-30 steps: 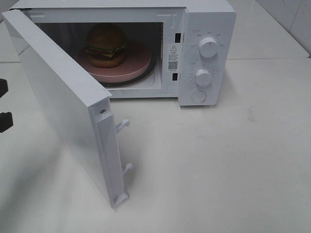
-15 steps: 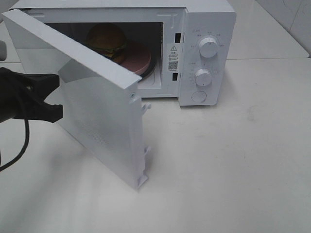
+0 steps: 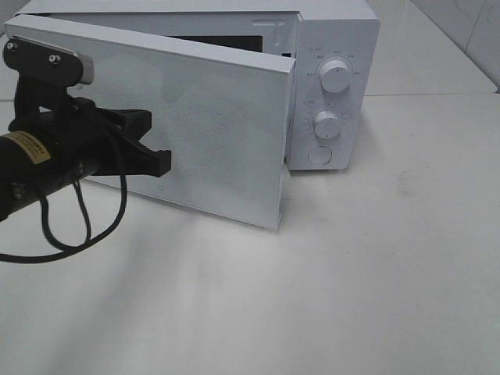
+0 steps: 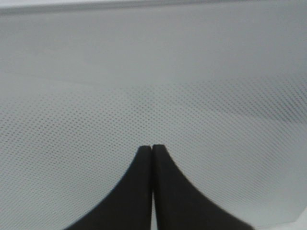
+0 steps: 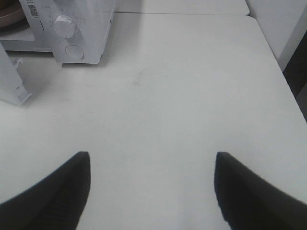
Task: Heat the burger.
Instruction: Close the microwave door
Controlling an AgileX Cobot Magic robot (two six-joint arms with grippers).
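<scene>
The burger is hidden behind the white microwave door (image 3: 223, 133), which stands only slightly ajar. The microwave (image 3: 336, 31) sits at the back of the table. My left gripper (image 3: 162, 162) is shut, with its black fingertips against the door's dotted outer face. In the left wrist view the gripper (image 4: 152, 148) has its two fingers pressed together on that dotted panel (image 4: 153, 86), holding nothing. My right gripper (image 5: 152, 158) hovers open over bare table, well off to the right of the microwave (image 5: 81, 19). It does not show in the exterior high view.
Two dials (image 3: 335, 76) (image 3: 326, 124) and a round button (image 3: 319, 155) sit on the microwave's right panel. The door's latch edge (image 5: 14, 81) shows in the right wrist view. A tiled wall (image 3: 469, 31) rises at the back right. The white table (image 3: 375, 273) stretches out in front.
My left arm has come in from the left and swung the door from wide open to nearly shut. The burger and its pink plate have gone out of sight behind it.
</scene>
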